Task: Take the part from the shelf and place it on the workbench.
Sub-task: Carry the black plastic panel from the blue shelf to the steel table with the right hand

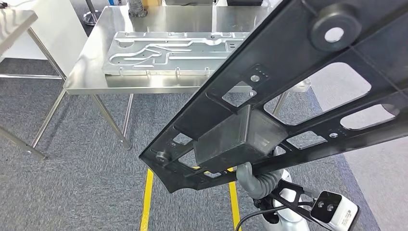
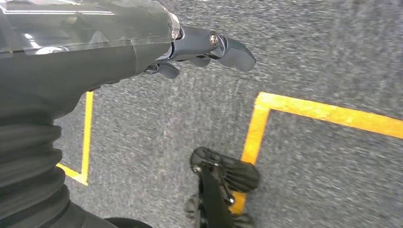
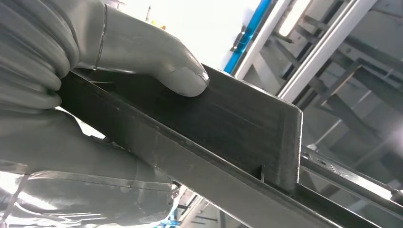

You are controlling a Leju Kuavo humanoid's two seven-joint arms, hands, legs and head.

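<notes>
The part [image 1: 298,82] is a long black frame with cut-out windows and a boxy block at its middle. It hangs tilted in the air, crossing the head view from lower middle to upper right. My right hand [image 3: 95,71] grips it from below, its thumb [image 3: 183,76] pressed on the black block [image 3: 237,123]. In the head view this hand is mostly hidden behind the part, with its ribbed wrist cover [image 1: 257,182] showing under it. The steel workbench [image 1: 144,19] stands ahead, beyond the part. My left hand [image 2: 190,47] hangs over the carpet, holding nothing, fingers loosely out.
A large machined aluminium plate [image 1: 168,53] lies on the workbench and covers most of its near half. Another steel table [image 1: 14,21] stands at the far left. Yellow tape lines [image 1: 146,202] mark the grey carpet between me and the workbench.
</notes>
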